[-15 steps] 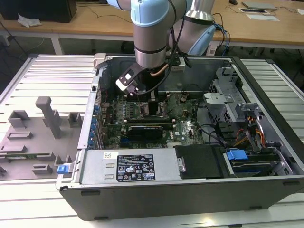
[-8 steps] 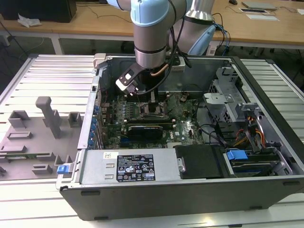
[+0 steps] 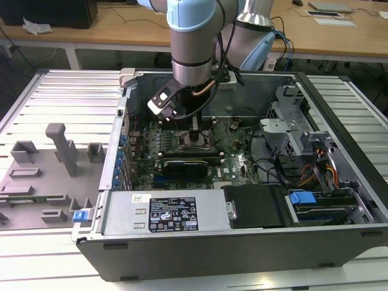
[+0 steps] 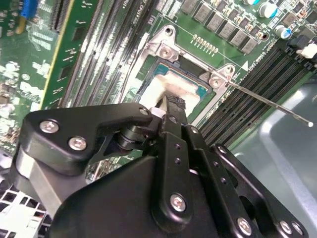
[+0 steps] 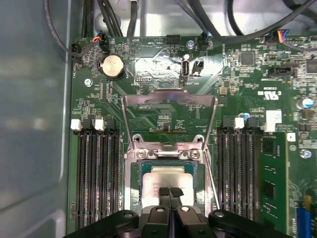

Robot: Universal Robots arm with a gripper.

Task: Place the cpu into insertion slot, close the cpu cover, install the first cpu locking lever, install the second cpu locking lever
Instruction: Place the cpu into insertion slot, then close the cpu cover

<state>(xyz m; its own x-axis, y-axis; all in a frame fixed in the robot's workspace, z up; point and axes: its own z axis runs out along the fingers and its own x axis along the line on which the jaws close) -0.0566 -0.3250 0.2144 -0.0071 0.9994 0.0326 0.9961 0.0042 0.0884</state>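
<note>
Black tool, clenched on nothing, rests over the cpu seated in its insertion slot; cpu cover stands open (closing apparently not yet done).

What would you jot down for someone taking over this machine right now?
Gripper: shut, fingertips together directly over the cpu; whether they touch it cannot be told.
Cpu: lying flat in the insertion slot.
Cpu cover: swung up, open.
One locking lever: sticking out free, not latched.
Done: cpu placed.
Left: cover not yet closed, levers not yet latched.
</note>
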